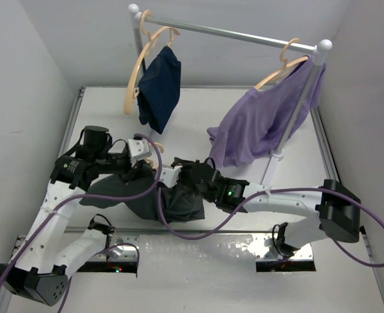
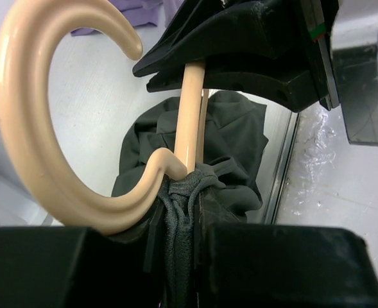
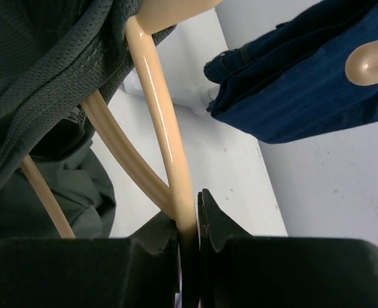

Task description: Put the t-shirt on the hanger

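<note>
As the right gripper (image 3: pixel 188 217) clamps the hanger (image 3: pixel 162 128), the t-shirt (image 3: pixel 41 70) drapes it.

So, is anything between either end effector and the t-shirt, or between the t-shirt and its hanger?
Nothing visible. The left end effector pinches bunched fabric of the t-shirt at the neck of the hanger; the right end effector clamps the hanger directly, grey fabric draped over it.

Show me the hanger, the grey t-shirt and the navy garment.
hanger (image 2: pixel 12 109), left wrist view, curve of its hook
t-shirt (image 1: pixel 182 205), top view, its bunched middle
navy garment (image 3: pixel 291 83), right wrist view, its folded cloth
</note>
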